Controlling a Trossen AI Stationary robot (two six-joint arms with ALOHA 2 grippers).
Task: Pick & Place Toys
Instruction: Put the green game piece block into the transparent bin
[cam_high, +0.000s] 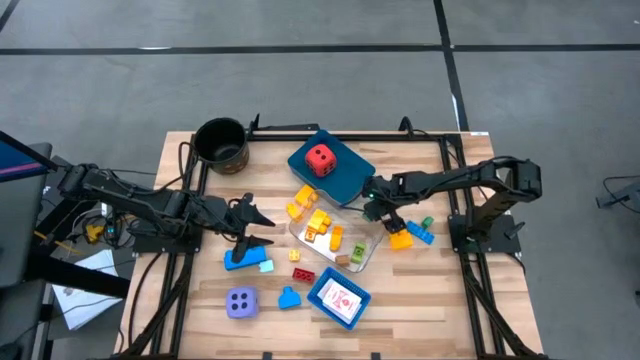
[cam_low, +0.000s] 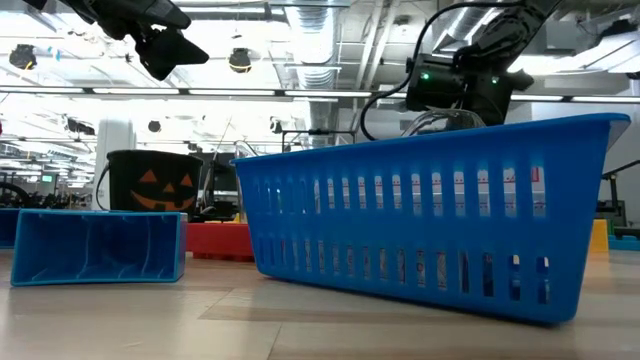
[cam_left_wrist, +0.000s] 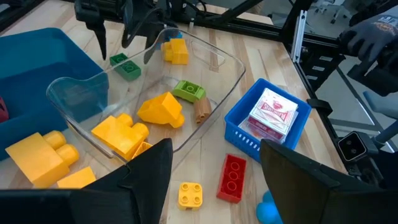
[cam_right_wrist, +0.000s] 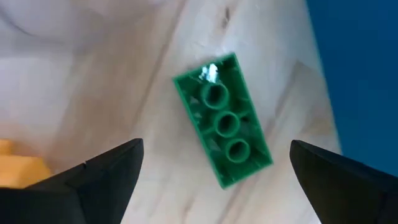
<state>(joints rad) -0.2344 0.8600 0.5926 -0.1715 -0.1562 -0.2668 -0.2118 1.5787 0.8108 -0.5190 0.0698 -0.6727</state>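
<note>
A green brick (cam_right_wrist: 222, 137) lies on the wood, hollow underside up, between the blue tray (cam_high: 345, 180) and the clear tray (cam_left_wrist: 224, 68); the left wrist view shows the same green brick (cam_left_wrist: 126, 65). My right gripper (cam_right_wrist: 214, 149) hangs open right above it, one finger on either side, touching nothing. Its place over the table is at my right gripper (cam_high: 378, 208). The clear tray holds yellow bricks (cam_left_wrist: 160, 111) and a light green one (cam_left_wrist: 189, 91). A red die (cam_high: 320, 159) sits on the blue tray. My left gripper (cam_high: 255, 225) waits open, raised, left of the clear tray.
A blue basket (cam_high: 338, 298) holds white red-printed cards (cam_left_wrist: 272, 115). Loose on the table are a lavender die (cam_high: 240, 302), blue bricks (cam_high: 245, 260), a red brick (cam_left_wrist: 231, 177), a small yellow piece (cam_left_wrist: 189, 194) and an orange brick (cam_high: 400, 238). A dark pot (cam_high: 221, 143) stands at the far left.
</note>
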